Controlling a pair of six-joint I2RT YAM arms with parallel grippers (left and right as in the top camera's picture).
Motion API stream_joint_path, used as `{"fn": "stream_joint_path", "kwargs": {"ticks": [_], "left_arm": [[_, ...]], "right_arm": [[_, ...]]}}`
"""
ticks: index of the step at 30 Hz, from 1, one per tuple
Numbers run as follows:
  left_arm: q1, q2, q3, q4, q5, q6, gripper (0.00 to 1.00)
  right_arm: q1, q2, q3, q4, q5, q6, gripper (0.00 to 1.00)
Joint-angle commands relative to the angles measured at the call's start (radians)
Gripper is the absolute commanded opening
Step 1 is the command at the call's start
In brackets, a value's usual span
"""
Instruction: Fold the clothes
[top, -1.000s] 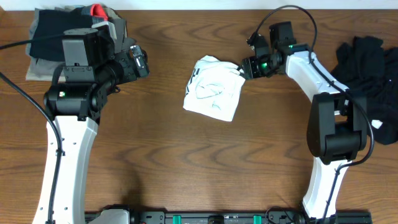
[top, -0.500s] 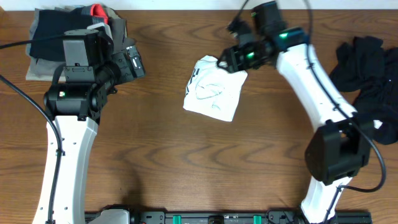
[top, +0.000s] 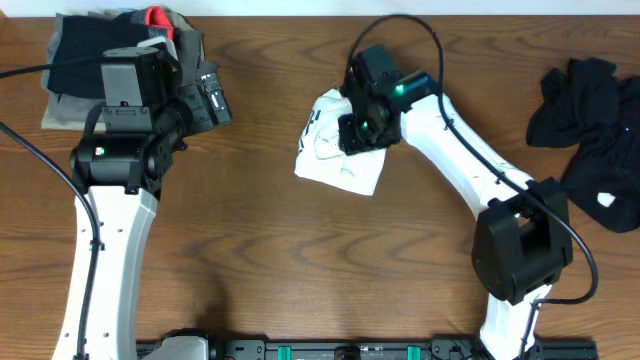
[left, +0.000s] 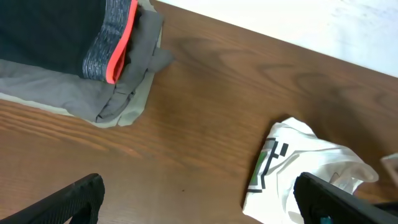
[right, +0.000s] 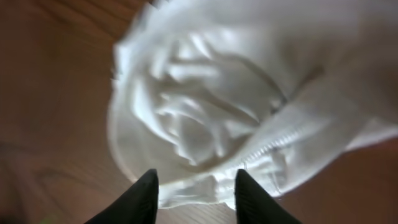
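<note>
**Right fingers at the crumpled T-shirt, grasp in the making**

The right fingers (right: 140, 196) stand part-way apart in the air above the middle of the white T-shirt (top: 330, 160). They do not pinch it yet. The left fingers (left: 74, 202) gape wide and empty, hovering just beside the folded pile (top: 70, 60) at the far left corner.

The step looks like taking hold to spread the shirt. The next move likely calls for a firm pinch, then a lift and pull to open it flat.

The shirt lies bunched, dark print showing, in the middle of the surface (top: 300, 260). The black garments (top: 590, 110) sit heaped at the right edge.
</note>
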Motion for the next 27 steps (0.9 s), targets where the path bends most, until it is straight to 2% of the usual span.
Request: {"fn": "stream_joint_path", "kwargs": {"ticks": [1, 7, 12, 19, 21, 24, 27], "left_arm": [[0.004, -0.001, -0.002, -0.004, -0.013, 0.005, 0.98], [0.004, -0.001, -0.002, -0.007, -0.013, 0.005, 0.98], [0.004, -0.001, -0.002, -0.008, -0.013, 0.005, 0.98], [0.004, -0.001, -0.002, -0.025, -0.013, 0.005, 0.98], [0.004, -0.001, -0.002, -0.031, -0.013, 0.005, 0.98], [0.004, -0.001, -0.002, -0.047, -0.013, 0.005, 0.98], [0.004, -0.001, -0.002, -0.053, -0.013, 0.005, 0.98]], "right_arm": [[0.005, 0.024, -0.04, 0.0, 0.035, 0.048, 0.36], [0.005, 0.024, -0.05, 0.017, 0.035, 0.051, 0.35], [0.005, 0.024, -0.05, 0.066, 0.034, 0.071, 0.41], [0.019, 0.056, -0.05, 0.089, 0.008, 0.077, 0.43], [0.027, 0.076, -0.05, 0.079, -0.014, 0.077, 0.41], [0.028, 0.087, -0.05, 0.048, -0.018, 0.077, 0.29], [0.012, 0.079, -0.049, 0.027, -0.018, 0.076, 0.22]]}}
